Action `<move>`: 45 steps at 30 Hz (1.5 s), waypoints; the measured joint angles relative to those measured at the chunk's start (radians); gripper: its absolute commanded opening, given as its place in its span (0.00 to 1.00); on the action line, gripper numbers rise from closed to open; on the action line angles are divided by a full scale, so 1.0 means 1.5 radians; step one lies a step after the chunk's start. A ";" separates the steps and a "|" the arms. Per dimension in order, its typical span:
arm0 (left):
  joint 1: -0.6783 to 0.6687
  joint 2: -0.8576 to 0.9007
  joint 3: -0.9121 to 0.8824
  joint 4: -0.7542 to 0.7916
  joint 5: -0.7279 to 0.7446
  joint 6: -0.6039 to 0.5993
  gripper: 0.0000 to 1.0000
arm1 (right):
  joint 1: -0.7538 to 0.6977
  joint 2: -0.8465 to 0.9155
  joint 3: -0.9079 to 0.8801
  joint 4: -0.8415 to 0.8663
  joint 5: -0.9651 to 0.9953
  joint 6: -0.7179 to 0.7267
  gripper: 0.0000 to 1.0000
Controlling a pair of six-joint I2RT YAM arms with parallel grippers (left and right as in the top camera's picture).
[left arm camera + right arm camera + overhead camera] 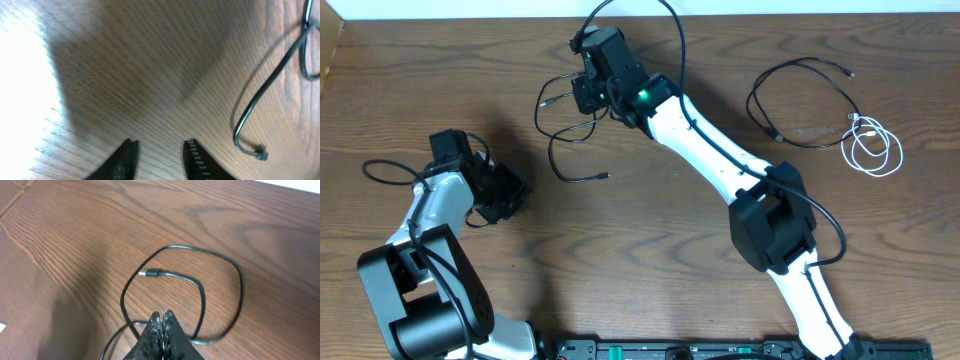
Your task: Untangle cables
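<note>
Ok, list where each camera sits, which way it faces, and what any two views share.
Overhead: fixed above the table, facing straight down; shows the left arm, the right arm and the looped black cable.
Left wrist: on the left arm, low over the wood, facing a black cable end; open jaws at the bottom edge.
Right wrist: on the right arm, facing down at the looped black cable; shut jaws at the bottom edge.
Shared: overhead and right wrist both show the looped cable.
</note>
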 measured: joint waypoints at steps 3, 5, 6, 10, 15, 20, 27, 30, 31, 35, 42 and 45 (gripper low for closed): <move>-0.004 0.000 0.000 0.000 0.001 0.001 0.08 | 0.004 0.022 0.000 0.033 -0.005 -0.005 0.01; -0.006 0.000 0.000 0.001 0.003 0.002 0.08 | 0.009 0.048 0.000 0.055 -0.008 -0.007 0.01; -0.006 0.000 0.000 0.001 0.004 0.002 0.08 | 0.010 0.059 0.000 0.057 -0.009 -0.008 0.01; -0.005 0.000 -0.001 0.008 0.054 0.020 0.08 | 0.017 0.119 0.000 0.083 -0.011 -0.012 0.01; -0.014 0.000 -0.001 0.035 0.157 0.075 0.08 | 0.017 0.163 -0.001 0.083 -0.012 -0.012 0.01; -0.040 0.000 -0.001 0.044 0.188 0.096 0.08 | 0.017 0.163 0.003 0.048 -0.014 -0.012 0.01; -0.065 0.000 -0.001 0.054 0.180 0.106 0.08 | 0.017 0.137 0.022 -0.133 -0.024 -0.014 0.01; -0.070 0.000 -0.001 0.055 0.163 0.105 0.08 | 0.017 0.126 0.027 -0.221 -0.057 -0.015 0.01; -0.073 0.000 -0.001 0.055 0.157 0.104 0.08 | 0.017 0.125 0.028 -0.235 -0.068 -0.016 0.01; -0.094 0.000 -0.001 0.055 0.144 0.104 0.08 | 0.018 0.124 0.029 -0.276 -0.131 -0.016 0.01; -0.141 0.000 -0.001 0.016 0.128 0.092 0.08 | 0.018 0.124 0.026 -0.279 -0.168 -0.016 0.01; -0.161 0.000 -0.002 -0.034 0.094 0.070 0.08 | 0.018 0.124 0.025 -0.279 -0.171 -0.016 0.01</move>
